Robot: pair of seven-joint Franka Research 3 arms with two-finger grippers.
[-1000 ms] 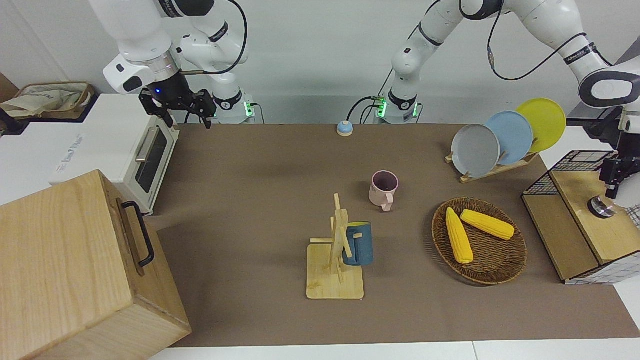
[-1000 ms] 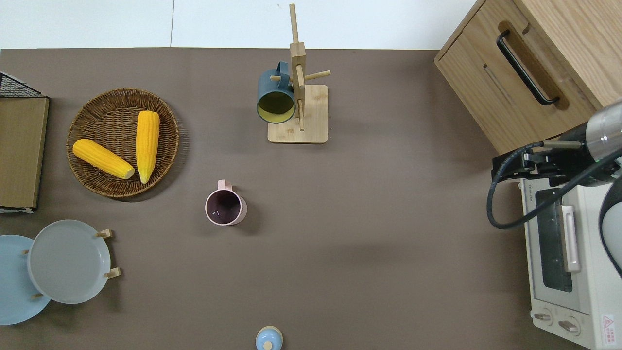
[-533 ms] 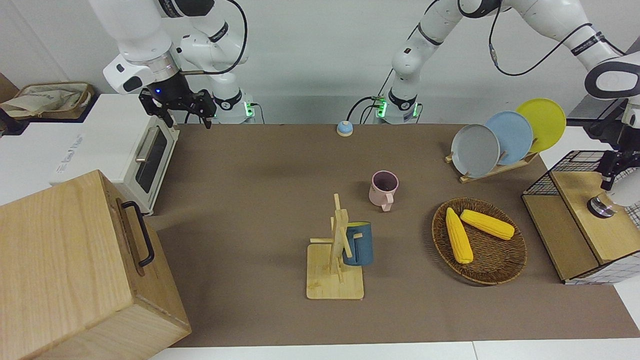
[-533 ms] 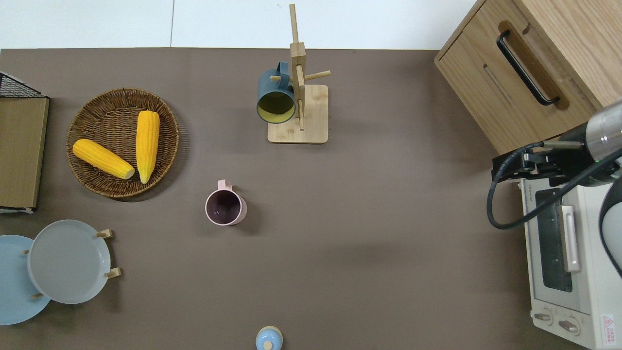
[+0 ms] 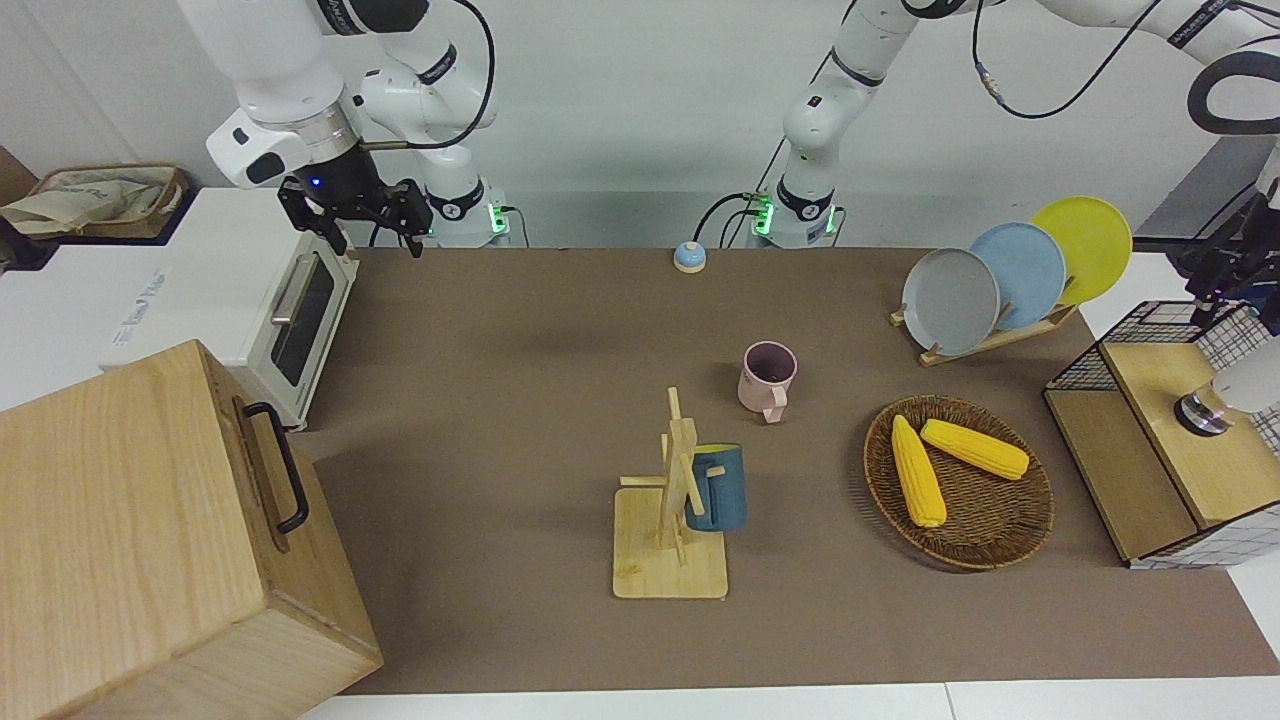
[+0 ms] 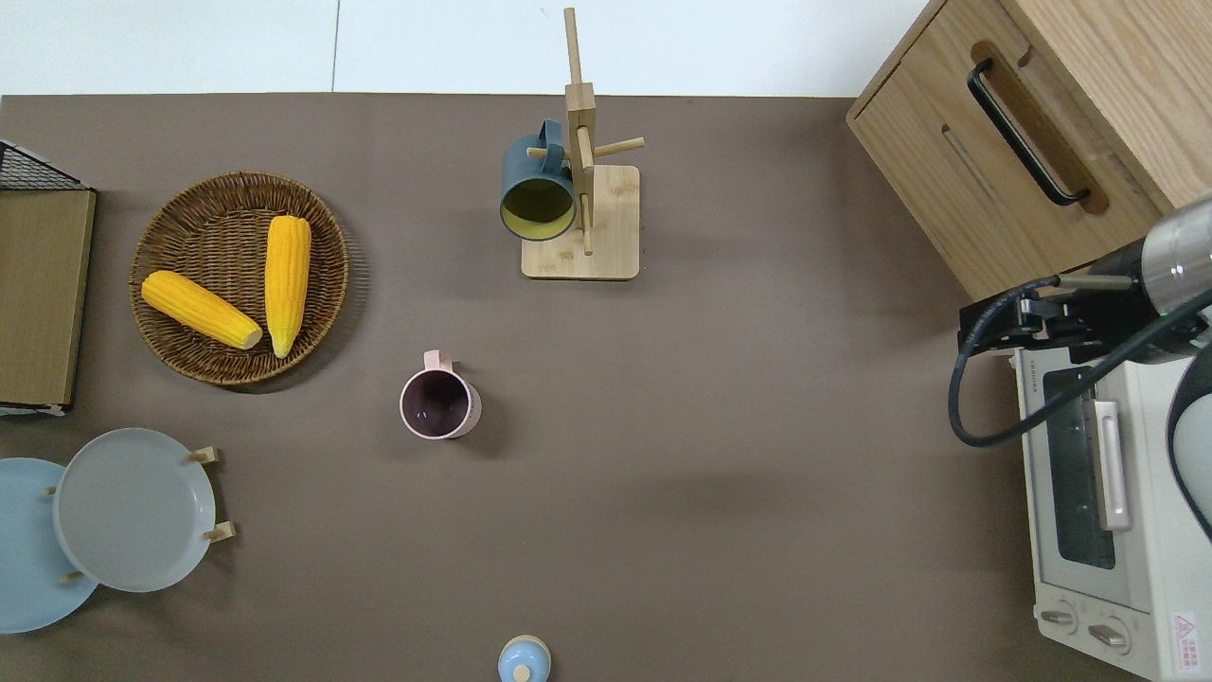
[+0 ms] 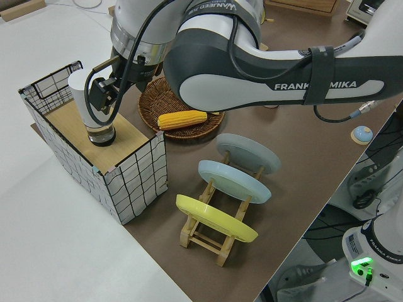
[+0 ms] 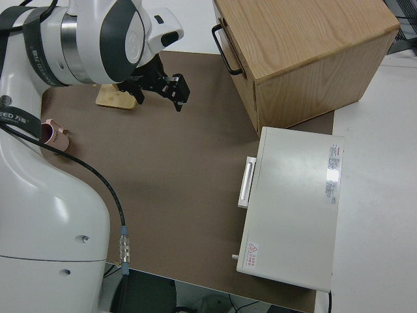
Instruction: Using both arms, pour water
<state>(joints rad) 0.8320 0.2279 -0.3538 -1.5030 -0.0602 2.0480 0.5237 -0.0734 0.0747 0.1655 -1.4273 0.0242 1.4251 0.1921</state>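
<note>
While the right arm is parked, its pincer (image 5: 365,215) apart, the front view shows the left pincer (image 5: 1225,285) by the bottle (image 5: 1235,390) on the crate (image 5: 1150,400).

Overhead, the mug (image 6: 436,404) stands mid-worktop (image 6: 710,426), mouth up, likely to take the water.

From the left side, that pincer is open, not gripping the bottle.

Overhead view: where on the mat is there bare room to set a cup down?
The broad stretch between the pink mug and the toaster oven is bare, also between the mug rack and wooden cabinet. It is crowded by the corn basket and plate rack.
</note>
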